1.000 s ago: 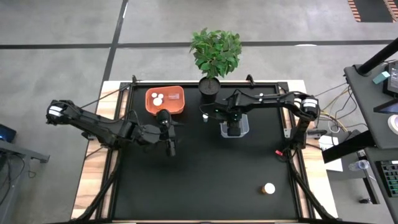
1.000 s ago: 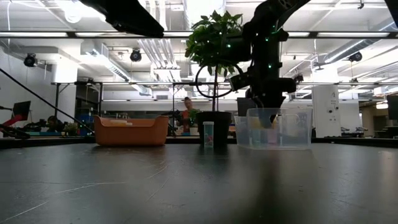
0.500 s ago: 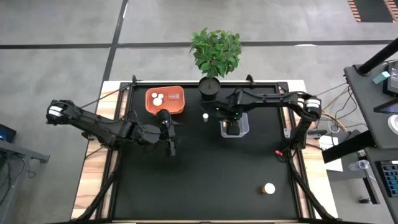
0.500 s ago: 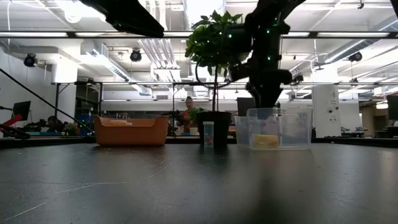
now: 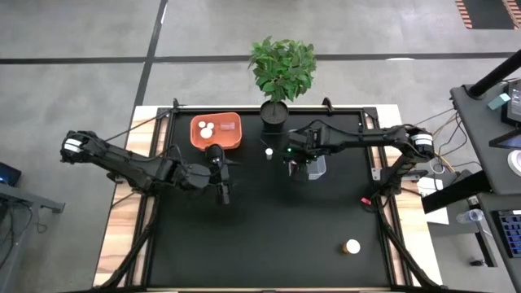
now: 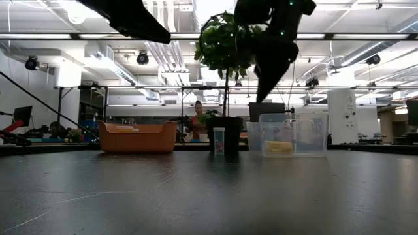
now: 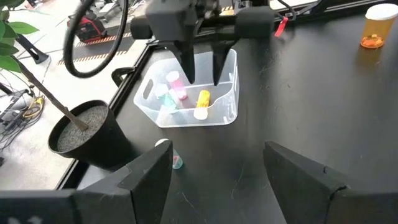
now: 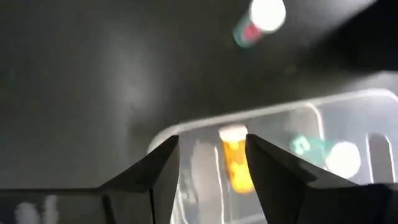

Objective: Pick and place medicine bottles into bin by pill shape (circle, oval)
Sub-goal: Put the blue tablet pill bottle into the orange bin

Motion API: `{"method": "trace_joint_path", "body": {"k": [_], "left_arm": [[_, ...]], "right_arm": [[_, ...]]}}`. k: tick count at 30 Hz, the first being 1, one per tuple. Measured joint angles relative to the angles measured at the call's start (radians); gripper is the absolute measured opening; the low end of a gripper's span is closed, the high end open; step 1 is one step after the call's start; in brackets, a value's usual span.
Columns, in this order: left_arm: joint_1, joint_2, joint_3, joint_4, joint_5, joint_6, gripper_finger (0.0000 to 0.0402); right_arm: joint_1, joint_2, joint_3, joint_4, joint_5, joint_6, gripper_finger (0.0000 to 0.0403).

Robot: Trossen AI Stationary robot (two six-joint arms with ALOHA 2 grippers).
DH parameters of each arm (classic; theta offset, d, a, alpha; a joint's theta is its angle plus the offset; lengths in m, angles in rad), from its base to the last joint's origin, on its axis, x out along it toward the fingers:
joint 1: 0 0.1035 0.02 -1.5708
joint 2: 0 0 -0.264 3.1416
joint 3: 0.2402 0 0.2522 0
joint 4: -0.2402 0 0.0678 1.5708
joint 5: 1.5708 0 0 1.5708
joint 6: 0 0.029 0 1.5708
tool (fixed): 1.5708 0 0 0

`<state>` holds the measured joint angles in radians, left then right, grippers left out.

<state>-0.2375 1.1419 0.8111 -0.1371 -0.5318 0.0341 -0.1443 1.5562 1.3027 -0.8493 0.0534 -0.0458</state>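
Now the right gripper (image 7: 202,74) hangs above the clear bin (image 5: 319,165), fingers spread, empty. Amber bottle (image 8: 236,158) lies inside. Next bottle (image 5: 268,152) stands just beside the bin on the desk (image 5: 277,236): likely light, rigid, slick; grip below cap. Left gripper (image 5: 225,194) waits, fingers apart.

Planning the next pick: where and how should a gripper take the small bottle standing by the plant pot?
Grip the bottle across its round body just under the white cap, coming straight down. It stands upright and alone on the table, apart from the pot and the clear bin, so the fingers likely have room.
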Motion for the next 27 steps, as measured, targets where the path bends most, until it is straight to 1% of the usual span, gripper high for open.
{"method": "trace_joint_path", "body": {"k": [4,8,13,15,19,24,25,27], "left_arm": [[0.0,0.0,-0.001,0.0,0.0,0.0,0.0233],[0.0,0.0,-0.001,0.0,0.0,0.0,0.0233],[0.0,0.0,-0.001,0.0,0.0,0.0,0.0233],[0.0,0.0,-0.001,0.0,0.0,0.0,0.0233],[0.0,0.0,-0.001,0.002,0.0,0.0,0.0233],[0.0,0.0,-0.001,0.003,0.0,0.0,0.0233],[0.0,0.0,-0.001,0.002,0.0,0.0,0.0233],[0.0,0.0,-0.002,0.001,0.0,0.0,0.0233]], "right_arm": [[0.054,-0.002,-0.007,0.084,0.001,0.021,0.0176],[0.113,-0.004,-0.034,0.196,0.008,0.002,0.0176],[0.174,-0.044,-0.117,0.364,0.042,-0.006,0.0176],[0.189,-0.069,-0.172,0.456,0.076,-0.006,0.0176],[0.195,-0.121,-0.308,0.709,0.161,-0.007,0.0176],[0.195,-0.152,-0.511,1.167,0.179,0.0,0.0176],[0.197,-0.149,-0.548,1.246,0.178,-0.001,0.0176],[0.197,-0.146,-0.602,1.345,0.178,-0.001,0.0176]]}}
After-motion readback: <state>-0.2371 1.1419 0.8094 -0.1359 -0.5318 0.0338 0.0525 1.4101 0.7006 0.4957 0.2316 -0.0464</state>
